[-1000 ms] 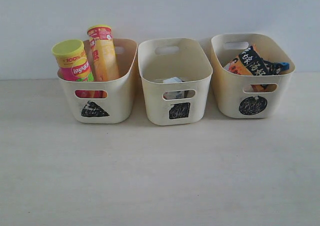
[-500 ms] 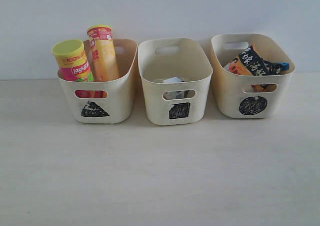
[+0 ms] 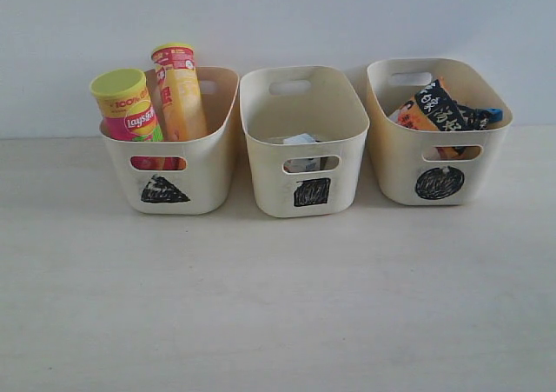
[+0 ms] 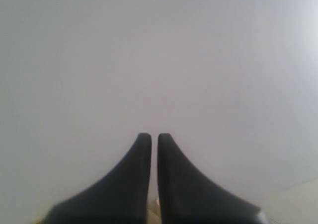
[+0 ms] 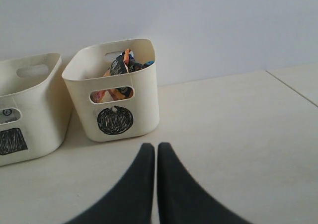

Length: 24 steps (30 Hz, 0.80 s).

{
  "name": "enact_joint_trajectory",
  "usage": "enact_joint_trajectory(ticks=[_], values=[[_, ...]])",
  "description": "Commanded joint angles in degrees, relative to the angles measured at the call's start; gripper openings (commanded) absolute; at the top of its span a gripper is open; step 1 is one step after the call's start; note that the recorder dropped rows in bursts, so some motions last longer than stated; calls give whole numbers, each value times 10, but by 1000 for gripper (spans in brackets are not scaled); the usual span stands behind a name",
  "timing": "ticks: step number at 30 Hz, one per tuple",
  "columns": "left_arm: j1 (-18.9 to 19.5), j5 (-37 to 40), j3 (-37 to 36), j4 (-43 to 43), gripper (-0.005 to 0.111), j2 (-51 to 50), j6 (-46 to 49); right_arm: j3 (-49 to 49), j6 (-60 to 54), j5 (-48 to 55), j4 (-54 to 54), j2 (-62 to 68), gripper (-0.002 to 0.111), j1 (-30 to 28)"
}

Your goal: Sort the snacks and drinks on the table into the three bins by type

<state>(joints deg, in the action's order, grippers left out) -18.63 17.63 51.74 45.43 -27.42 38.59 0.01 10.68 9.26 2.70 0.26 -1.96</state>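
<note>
**All items binned, both end effectors shut and empty**

We see no snack or drink left on the bench (image 3: pixel 278 305). The yellow tube (image 3: pixel 181 96) and the pink tube (image 3: pixel 129 109) stand in the triangle bin (image 3: pixel 213 162), their long axes close to upright and leaning a little, with the lids above the rim. The white-blue pouch (image 3: pixel 300 140) lies low in the square bin (image 3: pixel 265 170); we cannot make out a purple box there. The orange-black noodle packet (image 3: pixel 433 107) and the blue packet (image 3: pixel 488 114) lean inside the circle bin (image 3: pixel 391 170).

The right end effector (image 5: pixel 156 145) has its jaws pressed together and holds nothing. The circle bin stands ahead of it, well apart, with bare bench between them, and the square bin is just beside that bin. The left end effector (image 4: pixel 154 136) is also fully closed and empty. Its camera shows mostly a plain pale surface, perhaps the wall (image 3: pixel 278 18), with bits of a bin and something yellow at the bottom edge. So we judge that the right arm is the nearer one to the bins, but we find nothing for it to pick. Neither arm appears in the exterior view.

Compared with the exterior view of one second ago, we find no difference: the bins and their contents are in the same places. We judge the sorting to be complete.
</note>
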Motion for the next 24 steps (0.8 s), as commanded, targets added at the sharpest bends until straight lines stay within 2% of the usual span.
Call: enact_joint_trajectory(ticks=[1, 3, 6, 8, 14, 24], values=[[2, -29, -8, -44, 4, -16, -41, 0, -1, -3, 3, -3, 0, -2], [2, -31, -16, -151, 4, -17, -159, 0, -1, -3, 3, -3, 0, -2], [5, -33, -41, -374, 4, -17, -425, 0, -1, -3, 3, -3, 0, -2], [14, -32, -59, -449, 4, -16, -512, 0, -1, -3, 3, -3, 0, -2], [62, -35, -129, -435, 4, 9, -517, 0, -1, -3, 3, -3, 0, -2], [167, -48, -282, -417, 4, 133, -512, 0, -1, -3, 3, -3, 0, -2]])
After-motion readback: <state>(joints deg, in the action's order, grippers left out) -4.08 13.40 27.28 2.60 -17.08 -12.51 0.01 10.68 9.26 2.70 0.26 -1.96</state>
